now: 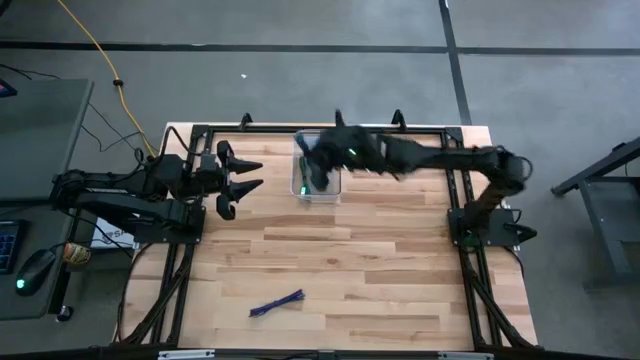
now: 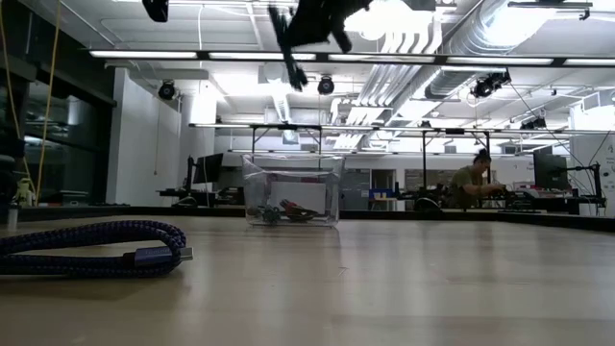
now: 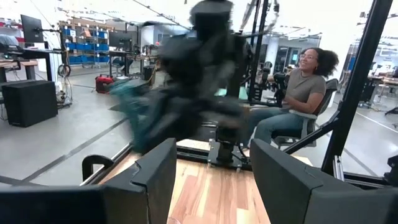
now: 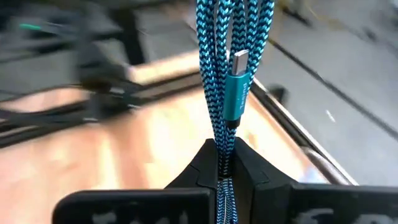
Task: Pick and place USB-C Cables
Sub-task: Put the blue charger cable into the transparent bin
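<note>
Overhead, a light wooden table (image 1: 330, 260) sat inside a black frame, with one dark arm reaching in from each side. The right arm stretched across the far edge of the table, and its tool (image 1: 318, 160) hung above a small clear plastic bin (image 1: 318, 185) near the middle of that far edge. That right tool (image 4: 225, 163) was clenched on the teal cable (image 4: 229, 68) — a folded bundle of braided teal-and-black cord rose from between the two dark fingers, with a teal USB-C plug lying against the strands. In the level view across the table, the same tool (image 2: 306, 29) showed high above the bin (image 2: 291, 190), well clear of its rim. Low in the bin lay a few small bundles, among them a green cable (image 2: 265, 211) and a red-and-black cable (image 2: 298, 212); their exact arrangement was too small to make out. The purple cable (image 1: 276, 304) lay alone on the near part of the table, well apart from the bin, coiled in a loose loop with its plug end showing in the level view. The left arm waited at the table's left edge, and its tool (image 1: 238, 180) was released, the fingers partly open — nothing between them. In the room beyond the table a person (image 3: 298, 93) sat in a chair.
</note>
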